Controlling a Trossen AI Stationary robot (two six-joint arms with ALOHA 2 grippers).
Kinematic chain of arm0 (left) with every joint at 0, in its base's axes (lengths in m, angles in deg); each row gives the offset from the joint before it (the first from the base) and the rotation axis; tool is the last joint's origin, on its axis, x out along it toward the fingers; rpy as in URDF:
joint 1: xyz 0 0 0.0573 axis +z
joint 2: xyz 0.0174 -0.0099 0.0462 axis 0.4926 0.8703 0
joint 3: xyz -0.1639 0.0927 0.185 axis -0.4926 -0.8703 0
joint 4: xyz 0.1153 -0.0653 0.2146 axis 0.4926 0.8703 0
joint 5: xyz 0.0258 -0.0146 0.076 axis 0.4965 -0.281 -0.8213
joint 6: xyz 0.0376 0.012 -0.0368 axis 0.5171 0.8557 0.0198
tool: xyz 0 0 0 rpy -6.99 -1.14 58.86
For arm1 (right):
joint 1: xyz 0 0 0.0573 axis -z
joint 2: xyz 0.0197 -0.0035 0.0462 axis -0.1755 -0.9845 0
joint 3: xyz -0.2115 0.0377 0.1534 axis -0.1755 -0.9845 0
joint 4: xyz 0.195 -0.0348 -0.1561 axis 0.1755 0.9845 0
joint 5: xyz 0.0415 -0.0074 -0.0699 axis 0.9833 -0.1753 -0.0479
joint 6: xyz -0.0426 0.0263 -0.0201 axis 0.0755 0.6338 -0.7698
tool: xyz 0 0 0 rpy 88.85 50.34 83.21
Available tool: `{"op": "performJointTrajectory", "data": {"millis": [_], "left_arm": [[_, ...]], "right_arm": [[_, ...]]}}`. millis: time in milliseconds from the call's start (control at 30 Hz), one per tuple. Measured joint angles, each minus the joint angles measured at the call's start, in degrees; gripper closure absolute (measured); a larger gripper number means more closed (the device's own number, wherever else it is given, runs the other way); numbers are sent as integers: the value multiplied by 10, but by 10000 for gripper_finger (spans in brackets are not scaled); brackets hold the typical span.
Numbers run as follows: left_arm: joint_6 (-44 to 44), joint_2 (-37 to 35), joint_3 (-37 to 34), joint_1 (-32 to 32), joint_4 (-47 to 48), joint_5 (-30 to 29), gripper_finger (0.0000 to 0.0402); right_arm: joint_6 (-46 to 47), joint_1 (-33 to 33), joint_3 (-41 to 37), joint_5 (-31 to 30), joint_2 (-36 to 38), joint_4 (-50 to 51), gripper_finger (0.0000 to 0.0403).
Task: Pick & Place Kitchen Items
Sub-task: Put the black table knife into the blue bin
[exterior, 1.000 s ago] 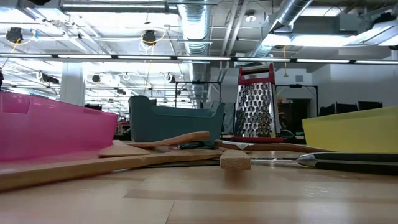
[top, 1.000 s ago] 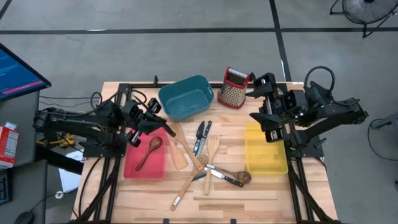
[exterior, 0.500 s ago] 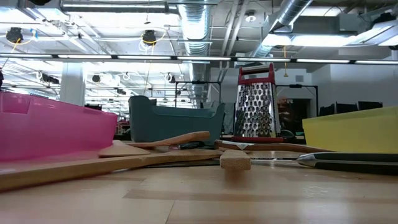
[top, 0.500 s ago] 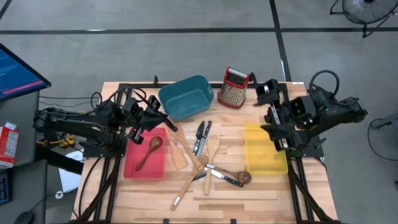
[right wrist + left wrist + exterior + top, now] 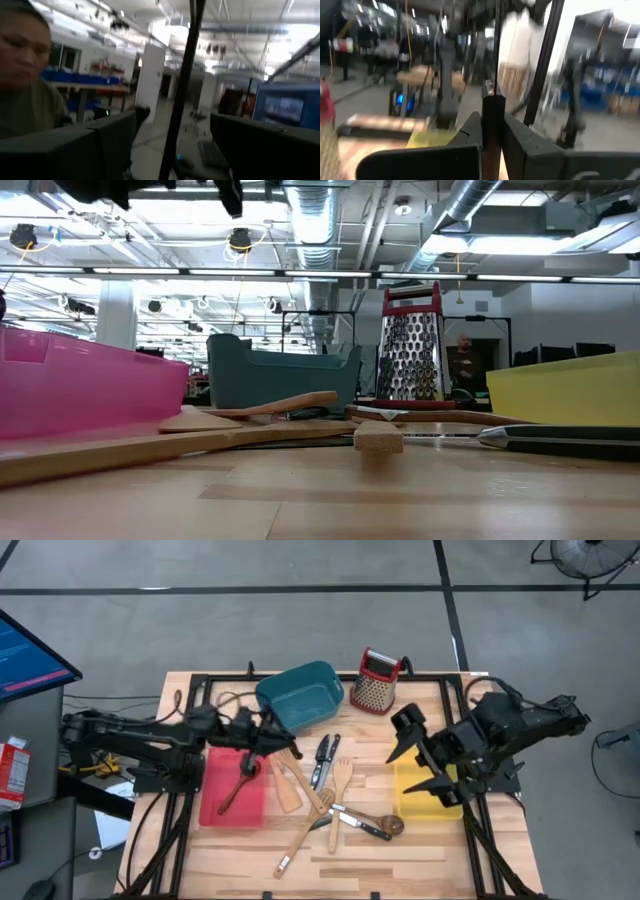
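Several kitchen items lie in a pile [image 5: 325, 795] at the table's middle: pale wooden spatulas and forks, black-handled knives [image 5: 322, 755] and a dark spoon [image 5: 385, 825]. In the low view they lie across the boards [image 5: 260, 425]. Another dark wooden spoon [image 5: 240, 783] lies inside the red bin [image 5: 215, 805]. My left gripper [image 5: 275, 732] is shut on a thin dark utensil above the red bin's far right corner, beside the teal bin [image 5: 300, 695]; it shows in its own wrist view [image 5: 492, 135]. My right gripper [image 5: 408, 752] is part open and empty above the yellow bin's [image 5: 430, 790] left edge; it also shows in its own wrist view [image 5: 172, 145].
A red-topped metal box grater [image 5: 376, 680] stands at the far edge, right of the teal bin. Black frame rails [image 5: 440, 710] run along the table's sides. Bare boards [image 5: 400, 860] lie along the near edge. A person [image 5: 25, 90] shows in the right wrist view.
My left gripper has gone toward the table's right edge, from above the red bin's far side to its far right corner. My right gripper has swung from the yellow bin's far end toward the table's near edge and has turned.
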Motion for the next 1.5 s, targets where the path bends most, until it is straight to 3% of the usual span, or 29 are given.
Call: {"op": "performJointTrajectory", "data": {"millis": [100, 167, 400, 533, 667, 833, 933, 1100, 1267, 1367, 1500], "left_arm": [[31, 26, 0, 1, 32, -15, 386], [49, 41, 0, 1, 65, -64, 386], [157, 80, 0, 1, 132, -324, 386], [286, 90, 5, 1, 131, -461, 386], [497, 89, 20, 5, 125, -556, 386], [782, 86, 26, 26, 118, -537, 385], [818, 86, 26, 57, 112, -521, 385], [769, 94, 26, 131, 116, -541, 385], [639, 97, 32, 167, 133, -520, 385], [534, 97, 65, 167, 186, -476, 385], [402, 100, 135, 169, 284, -339, 385]], "right_arm": [[2, 11, 0, -4, 0, 61, 137], [10, 19, 0, -20, 0, 101, 137], [14, 50, 0, -120, -2, 239, 137], [24, 68, 0, -194, -2, 291, 137], [39, 88, 0, -227, -2, 306, 137], [40, 106, 0, -227, -2, 312, 137], [40, 110, 0, -226, -2, 312, 137], [40, 110, 0, -226, -2, 312, 137], [40, 110, 0, -226, -2, 313, 137], [40, 110, 0, -226, -2, 314, 137], [40, 110, 0, -226, -2, 314, 137]]}}
